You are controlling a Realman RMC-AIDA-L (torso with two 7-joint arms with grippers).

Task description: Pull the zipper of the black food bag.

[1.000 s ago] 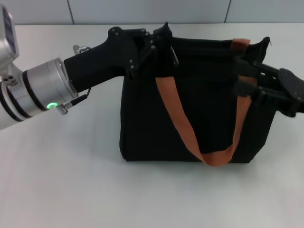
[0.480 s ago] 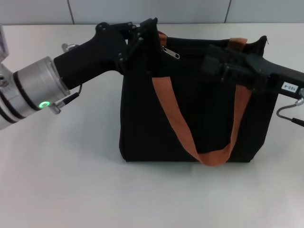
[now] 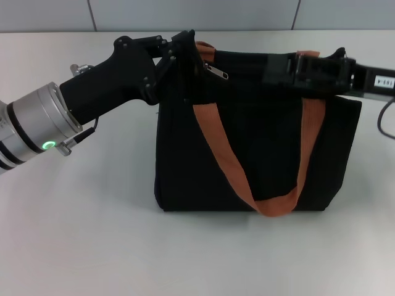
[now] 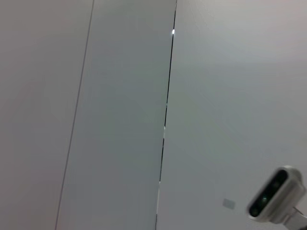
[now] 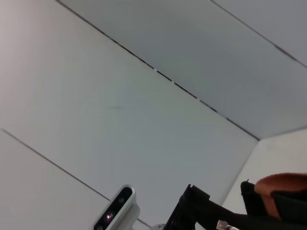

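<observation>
Head view: zipper (image 3: 220,73) tab slanting down-right.

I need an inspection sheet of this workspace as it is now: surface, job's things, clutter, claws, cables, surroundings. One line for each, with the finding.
Surface: white table, bare around the bag.
Job's things: black bag upright; silver zipper tab near its top left corner; orange strap hanging down the front.
Clutter: nothing seen.
Claws: left claw at the bag's top left corner; right claw at the top edge, right of the tab.
Cables: thin cable by the right arm.
Surroundings: grey panelled wall.
</observation>
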